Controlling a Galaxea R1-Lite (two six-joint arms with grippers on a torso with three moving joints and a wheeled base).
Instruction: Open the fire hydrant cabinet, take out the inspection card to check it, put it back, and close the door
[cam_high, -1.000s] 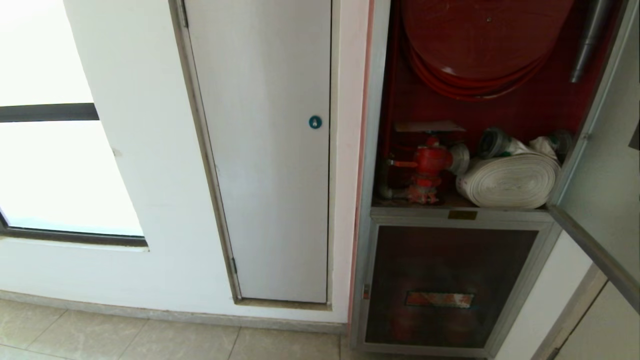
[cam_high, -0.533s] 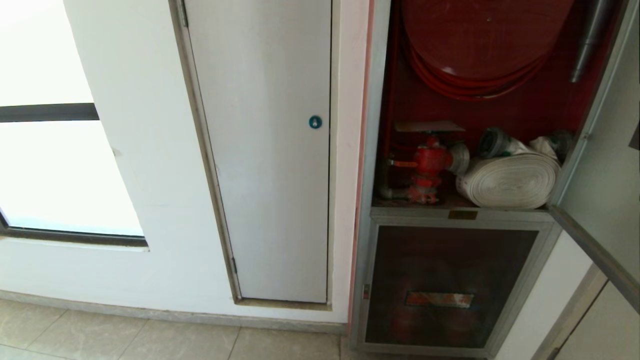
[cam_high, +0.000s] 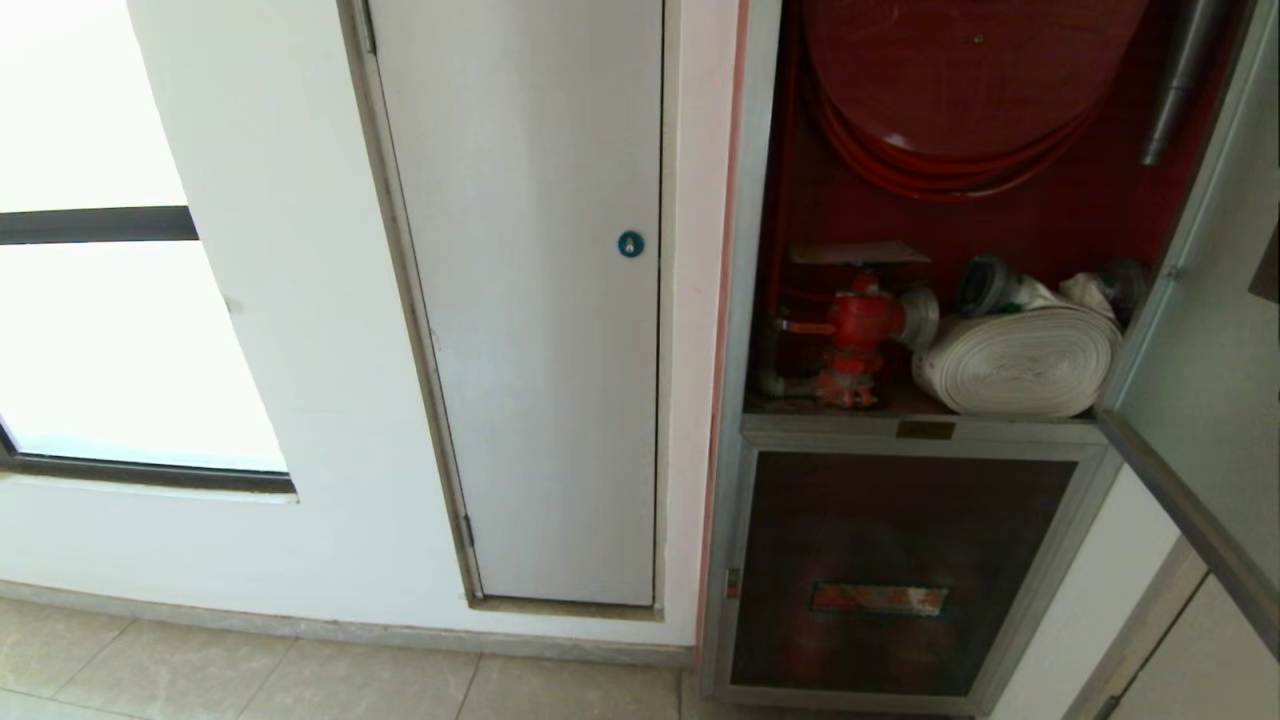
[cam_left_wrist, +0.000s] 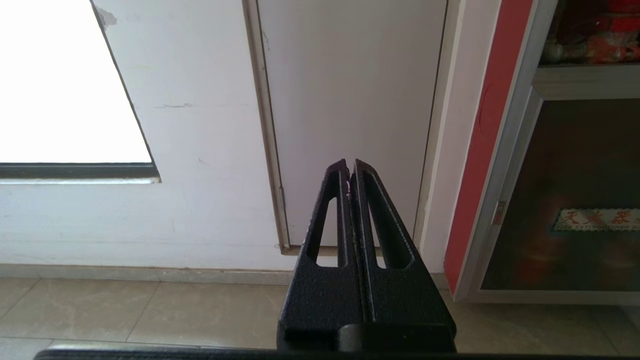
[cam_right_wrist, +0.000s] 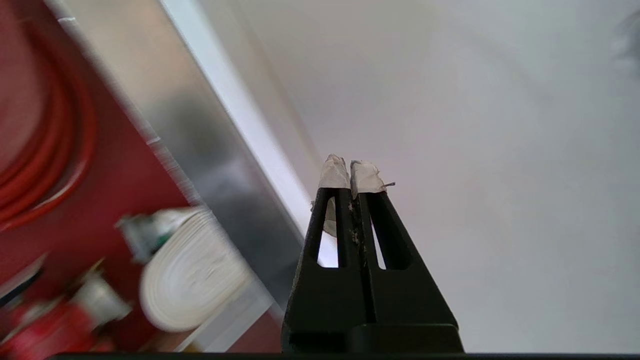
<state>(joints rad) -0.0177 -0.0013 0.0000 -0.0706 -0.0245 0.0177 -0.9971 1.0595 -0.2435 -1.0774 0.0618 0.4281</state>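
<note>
Inspection of the fire hydrant cabinet (cam_high: 735, 300) finds it standing open against the wall, its silver frame running down beside a plain white door (cam_high: 540, 300) fitted with a blue round lock (cam_high: 630, 244). Inside the upper compartment a red hose reel (cam_high: 960, 90) is mounted at the top, with a red valve (cam_high: 855, 335) below it to the robot's left and a rolled white hose (cam_high: 1020, 365) lying just beside the valve on the compartment floor. A grey metal nozzle (cam_high: 1180, 80) is seen upright in the upper corner to the robot's right. Below the compartment a smaller dark panel (cam_high: 900, 560) bearing an orange label (cam_high: 878, 598) is shut. The door (cam_high: 1215, 340) of the cabinet is swung outward on the robot's right, its aluminium lower rail slanting toward the camera. The inspection card cannot be made out in any view. The right tool (cam_right_wrist: 350, 172) is held with its taped fingertips (cam_right_wrist: 334, 172) pressed together and nothing between them, set in front of the pale inner face of the opened door, near the door's frame edge, with the hose reel and rolled hose off to one side. The left tool (cam_left_wrist: 349, 169) is likewise closed and empty, hanging low above the tiled floor (cam_left_wrist: 150, 315) and facing the white door, well apart from the cabinet.
</note>
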